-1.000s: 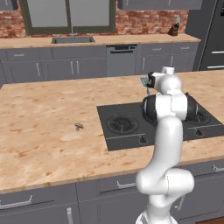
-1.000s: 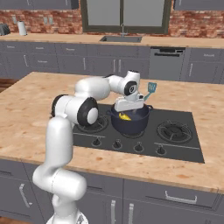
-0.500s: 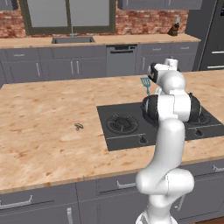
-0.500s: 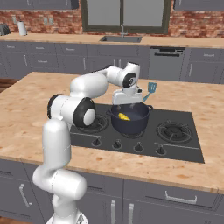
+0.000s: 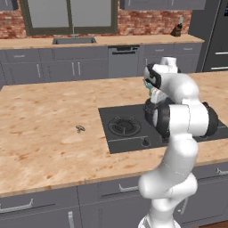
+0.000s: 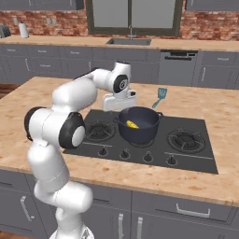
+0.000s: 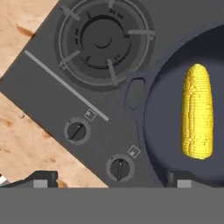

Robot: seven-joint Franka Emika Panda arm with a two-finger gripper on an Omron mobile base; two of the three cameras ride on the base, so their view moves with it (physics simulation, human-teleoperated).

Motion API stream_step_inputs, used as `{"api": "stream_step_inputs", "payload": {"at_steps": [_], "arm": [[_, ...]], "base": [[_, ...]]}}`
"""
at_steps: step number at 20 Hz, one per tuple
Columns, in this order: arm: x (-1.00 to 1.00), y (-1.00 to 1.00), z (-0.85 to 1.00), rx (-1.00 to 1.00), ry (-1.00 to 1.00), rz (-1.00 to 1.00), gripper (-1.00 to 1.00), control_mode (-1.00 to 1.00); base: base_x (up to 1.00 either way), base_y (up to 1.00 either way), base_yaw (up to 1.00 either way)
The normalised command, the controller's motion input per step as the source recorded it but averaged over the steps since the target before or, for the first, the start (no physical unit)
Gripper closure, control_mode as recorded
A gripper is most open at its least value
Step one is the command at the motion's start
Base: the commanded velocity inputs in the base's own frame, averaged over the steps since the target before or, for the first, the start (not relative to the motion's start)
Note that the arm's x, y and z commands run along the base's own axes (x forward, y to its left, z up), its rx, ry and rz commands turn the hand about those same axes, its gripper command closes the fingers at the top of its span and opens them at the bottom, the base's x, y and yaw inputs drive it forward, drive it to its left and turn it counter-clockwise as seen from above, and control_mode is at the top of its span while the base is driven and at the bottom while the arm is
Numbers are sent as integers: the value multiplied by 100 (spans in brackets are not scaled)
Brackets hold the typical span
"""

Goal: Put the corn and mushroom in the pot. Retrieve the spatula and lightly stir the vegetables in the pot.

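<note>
The corn (image 6: 133, 124) lies on the floor of the pot (image 6: 140, 123), which sits on the stove (image 6: 186, 154) between its left and right burners, nearer the stove's back edge. In the hand view the corn (image 7: 197, 118) lies clear of the pot's wall (image 7: 146, 131), with bare pot floor on both sides. The gripper (image 7: 111, 178) hangs just above the pot's left rim with its fingers spread wide and nothing between them, over the pot handle and two stove knobs (image 7: 120, 167). The spatula (image 6: 160, 96) lies on the counter (image 6: 210, 105) just behind the stove's back edge, apart from the pot, with open counter around it. The mushroom (image 5: 80, 129) sits alone on the counter well left of the stove, toward the middle of the island.
</note>
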Motion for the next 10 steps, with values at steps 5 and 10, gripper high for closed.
{"api": "stream_step_inputs", "payload": {"at_steps": [5, 10], "arm": [[-48, 97, 2, -19, -1, -1, -100, -100], [-24, 100, 0, -10, 0, -7, -100, -100]], "base": [[0, 0, 0], [0, 0, 0]]}}
